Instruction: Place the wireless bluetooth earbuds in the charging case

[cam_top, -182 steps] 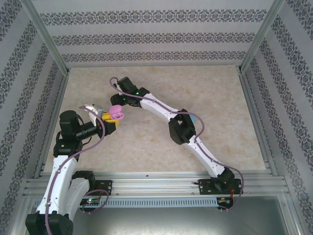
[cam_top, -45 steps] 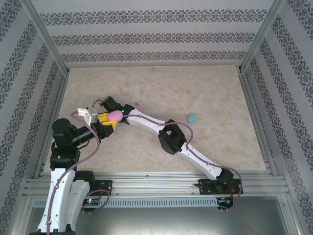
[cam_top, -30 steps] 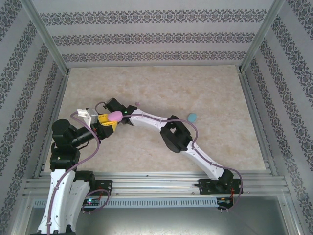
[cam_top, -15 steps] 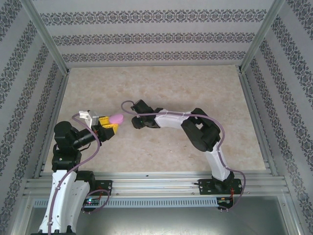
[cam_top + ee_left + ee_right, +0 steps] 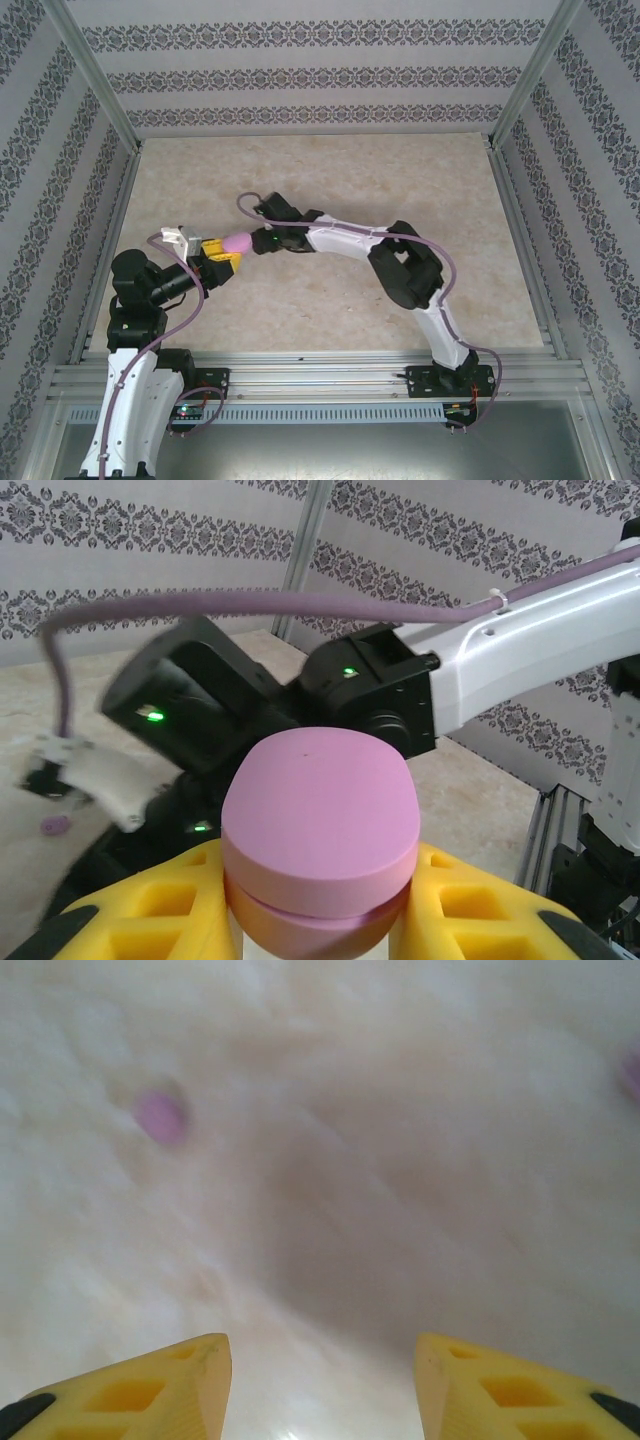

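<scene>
Right arm [image 5: 340, 238] has swung back beside the pink case [image 5: 320, 820]. Its right fingers [image 5: 150, 1375] are open over the table [image 5: 400, 1160]. Left fingers [image 5: 150, 900] grip the pink case. One purple earbud [image 5: 160, 1115] lies at ten o'clock from the right fingers.

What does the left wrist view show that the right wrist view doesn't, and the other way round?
Left wrist: the left gripper clamps the closed pink case, with the right arm just beyond it. Right wrist: the right gripper hangs open and empty above the table. Both: a small pink-purple earbud lying loose on the table.
</scene>
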Robot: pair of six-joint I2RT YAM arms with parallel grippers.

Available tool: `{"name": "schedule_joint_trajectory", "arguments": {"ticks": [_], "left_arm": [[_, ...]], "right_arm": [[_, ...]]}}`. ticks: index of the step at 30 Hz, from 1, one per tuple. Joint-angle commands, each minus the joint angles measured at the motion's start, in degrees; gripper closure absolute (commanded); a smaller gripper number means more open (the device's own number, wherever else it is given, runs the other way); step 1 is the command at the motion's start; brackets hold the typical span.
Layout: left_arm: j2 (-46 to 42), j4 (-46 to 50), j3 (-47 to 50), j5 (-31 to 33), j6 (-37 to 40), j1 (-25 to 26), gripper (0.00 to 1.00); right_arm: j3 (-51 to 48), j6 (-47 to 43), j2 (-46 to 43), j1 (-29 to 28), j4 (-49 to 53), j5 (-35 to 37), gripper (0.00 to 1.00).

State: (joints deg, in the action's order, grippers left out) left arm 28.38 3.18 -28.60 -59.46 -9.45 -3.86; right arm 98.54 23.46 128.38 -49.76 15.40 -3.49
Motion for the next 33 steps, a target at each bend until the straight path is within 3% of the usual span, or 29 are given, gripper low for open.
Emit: {"name": "schedule_joint_trajectory", "arguments": {"ticks": [1, 14, 29, 33], "left_arm": [[-0.8, -1.3, -0.9, 0.7, -0.2, -0.1, 0.71], [-0.4, -0.9, -1.3, 1.1, 0.9, 0.0, 0.72], [-1.4, -1.5, 0.0, 1.0, 0.4, 0.0, 0.71], [-2.0, -1.0, 0.2, 1.0, 0.4, 0.0, 0.71]], "right_arm": [[9.2, -1.2, 5.6, -1.1, 7.2, 1.1, 0.49], [44.9, -3.7, 26.3, -2.8, 21.6, 5.3, 0.44], [51.5, -5.4, 32.1, -4.4, 19.0, 4.8, 0.41], [53.0, -5.5, 33.4, -4.7, 20.9, 4.5, 0.45]]}}
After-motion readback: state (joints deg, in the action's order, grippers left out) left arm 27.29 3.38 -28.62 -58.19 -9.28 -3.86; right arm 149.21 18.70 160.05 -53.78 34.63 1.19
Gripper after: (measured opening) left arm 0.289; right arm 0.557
